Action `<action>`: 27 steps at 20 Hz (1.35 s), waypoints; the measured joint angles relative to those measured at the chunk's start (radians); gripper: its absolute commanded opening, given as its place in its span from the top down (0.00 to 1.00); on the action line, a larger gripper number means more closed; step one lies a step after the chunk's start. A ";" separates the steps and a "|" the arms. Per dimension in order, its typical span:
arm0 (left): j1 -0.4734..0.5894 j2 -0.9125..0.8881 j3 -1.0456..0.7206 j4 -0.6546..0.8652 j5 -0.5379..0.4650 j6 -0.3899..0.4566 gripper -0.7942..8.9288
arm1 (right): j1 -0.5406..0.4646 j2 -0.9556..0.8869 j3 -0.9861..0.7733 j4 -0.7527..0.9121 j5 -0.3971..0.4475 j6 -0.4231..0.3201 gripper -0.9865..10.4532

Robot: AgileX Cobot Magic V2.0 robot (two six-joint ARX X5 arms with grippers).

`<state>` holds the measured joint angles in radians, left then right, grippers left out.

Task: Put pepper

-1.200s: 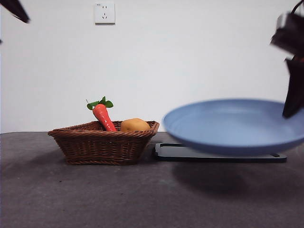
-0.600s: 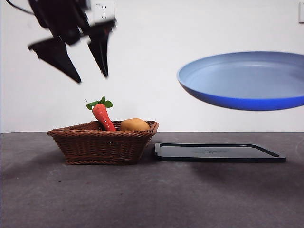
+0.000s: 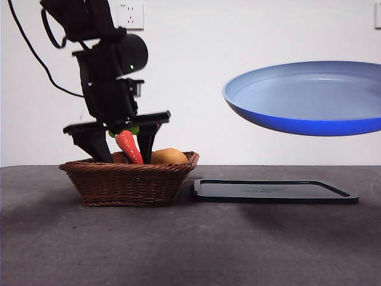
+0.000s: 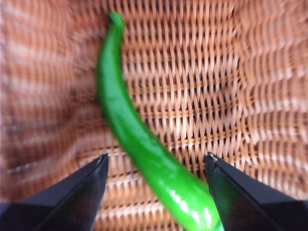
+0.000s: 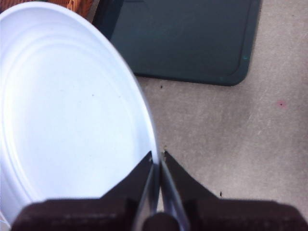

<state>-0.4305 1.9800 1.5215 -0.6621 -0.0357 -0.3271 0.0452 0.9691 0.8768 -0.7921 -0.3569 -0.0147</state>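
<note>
Looking level across the grey desk (image 3: 190,250), we see a square brown woven wicker basket (image 3: 128,179) standing at left, and just beside it to the right a flat dark rectangular tray (image 3: 274,192) lying on the desk. An orange-red carrot with green leaves (image 3: 130,146) leans upright in the basket, with a rounded yellow-orange lump (image 3: 169,157) next to it. The left gripper (image 3: 122,149) reaches down into the basket on its big black arm, one jaw on either side of the carrot as seen from the front. From its wrist camera, we find the left gripper (image 4: 156,159) with jaws spread wide and holding nothing. Between them lies the long slender glossy green pepper (image 4: 139,139) on the basket's woven floor (image 4: 202,86), slightly curved and running away from the camera to its thin end. We cannot tell whether either jaw touches the pepper.

High at right, a round blue plate (image 3: 306,98) hangs in the air above the tray, tilted a little. The right gripper (image 5: 158,156) has its jaws pinched closed on the plate's rim (image 5: 144,110), with the dark tray (image 5: 187,38) and the speckled desk (image 5: 231,134) below. Behind everything stands a white wall with a white power socket (image 3: 131,16).
</note>
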 measured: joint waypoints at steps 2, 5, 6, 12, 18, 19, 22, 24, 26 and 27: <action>-0.006 0.022 0.000 0.005 -0.010 -0.001 0.56 | 0.000 0.000 0.000 -0.001 0.000 0.000 0.91; -0.010 0.035 0.000 0.017 -0.014 -0.007 0.56 | 0.000 0.000 0.000 -0.001 -0.002 -0.001 0.91; -0.012 0.035 0.000 0.027 -0.017 -0.007 0.58 | 0.000 0.000 0.000 0.000 -0.002 -0.001 0.91; -0.015 0.035 0.000 0.020 -0.013 -0.027 0.77 | 0.000 0.000 0.000 0.000 -0.003 -0.001 0.91; -0.015 0.035 0.000 0.017 -0.009 -0.060 0.78 | 0.000 0.000 0.000 0.000 -0.003 -0.001 0.91; -0.015 0.034 0.000 0.017 -0.009 -0.061 0.80 | 0.000 0.000 0.000 0.000 -0.002 -0.001 0.91; -0.015 0.029 0.000 0.016 -0.007 -0.067 0.82 | 0.000 0.000 0.000 0.000 -0.002 -0.001 0.91; -0.015 0.017 0.000 0.013 0.008 -0.067 0.82 | 0.000 0.000 0.000 0.000 -0.002 -0.001 0.91; -0.015 -0.001 0.000 0.012 0.038 -0.067 0.82 | 0.000 0.000 0.000 0.000 -0.002 -0.001 0.91; -0.016 -0.008 0.000 0.012 0.047 -0.067 0.82 | 0.000 0.000 0.000 0.000 -0.002 -0.001 0.91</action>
<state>-0.4465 1.9717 1.5215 -0.6502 0.0113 -0.3939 0.0452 0.9691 0.8768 -0.7918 -0.3592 -0.0158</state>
